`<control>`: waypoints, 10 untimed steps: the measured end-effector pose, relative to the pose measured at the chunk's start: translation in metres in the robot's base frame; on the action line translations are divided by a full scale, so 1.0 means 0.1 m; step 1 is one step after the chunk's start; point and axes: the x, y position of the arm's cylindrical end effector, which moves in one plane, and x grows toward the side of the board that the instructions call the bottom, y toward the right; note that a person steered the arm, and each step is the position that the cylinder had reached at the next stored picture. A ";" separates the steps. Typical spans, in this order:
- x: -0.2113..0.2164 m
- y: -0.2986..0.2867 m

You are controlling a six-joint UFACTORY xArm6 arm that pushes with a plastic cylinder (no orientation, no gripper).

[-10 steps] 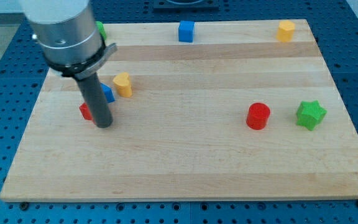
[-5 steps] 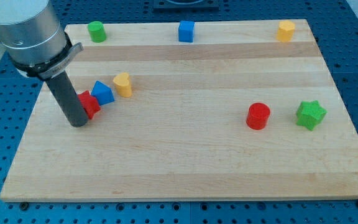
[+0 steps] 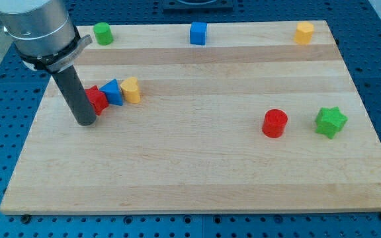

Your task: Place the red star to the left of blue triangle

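The red star (image 3: 97, 99) lies at the view's left, touching the left side of the blue triangle (image 3: 113, 92). The triangle in turn touches a yellow block (image 3: 131, 89) on its right. My tip (image 3: 85, 121) rests on the board just left of and below the red star, against it; the rod hides part of the star's left edge.
A green cylinder (image 3: 102, 32), a blue cube (image 3: 198, 32) and a yellow block (image 3: 303, 32) stand along the view's top edge. A red cylinder (image 3: 274, 123) and a green star (image 3: 330, 121) sit at the right. The wooden board (image 3: 190, 172) ends just left of my tip.
My tip moved left past the star, then a little up and right. The red star and blue triangle slid up and right until the triangle met the yellow block.
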 end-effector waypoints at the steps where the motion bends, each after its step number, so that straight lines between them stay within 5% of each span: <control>1: 0.03 0.17; 4: -0.14 0.48; 10: -0.19 -0.08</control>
